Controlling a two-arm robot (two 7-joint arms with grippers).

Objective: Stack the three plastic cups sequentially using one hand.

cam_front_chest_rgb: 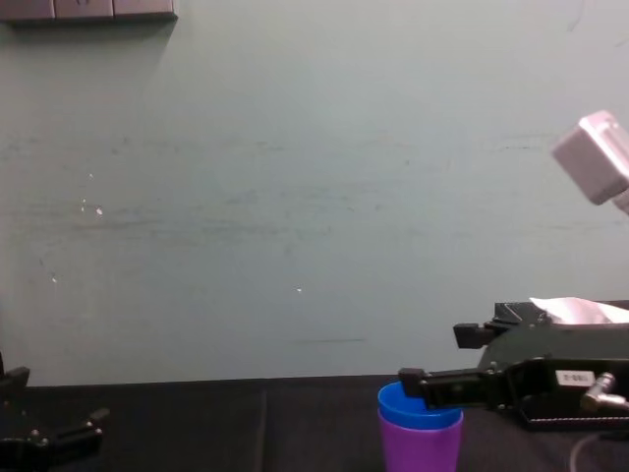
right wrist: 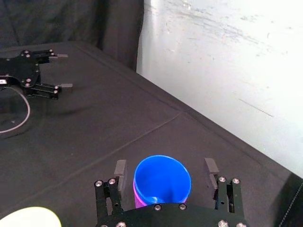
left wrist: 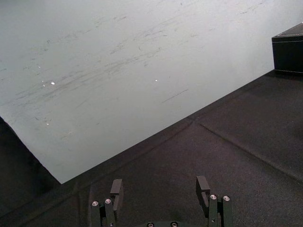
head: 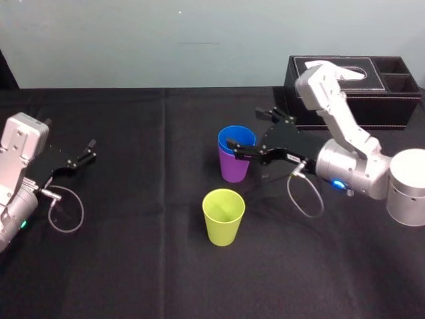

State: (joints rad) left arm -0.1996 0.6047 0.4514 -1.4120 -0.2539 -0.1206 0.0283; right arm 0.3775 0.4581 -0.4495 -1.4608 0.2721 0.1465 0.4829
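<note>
The blue cup (head: 236, 137) sits nested inside the purple cup (head: 234, 167) at the middle of the black table. My right gripper (head: 244, 128) straddles the blue rim from the right, open, with a gap between each finger and the cup (right wrist: 162, 177). The chest view shows the same pair, blue cup (cam_front_chest_rgb: 418, 408) in purple cup (cam_front_chest_rgb: 421, 447), with the right gripper (cam_front_chest_rgb: 434, 356) at rim height. The yellow-green cup (head: 223, 216) stands upright by itself nearer to me, and its rim (right wrist: 31, 217) also shows in the right wrist view. My left gripper (head: 89, 150) rests open at the far left.
A black tissue box (head: 358, 93) stands at the back right, behind the right arm. The table's black cloth (head: 133, 252) runs back to a pale wall. The left gripper (left wrist: 159, 185) has bare cloth in front of it.
</note>
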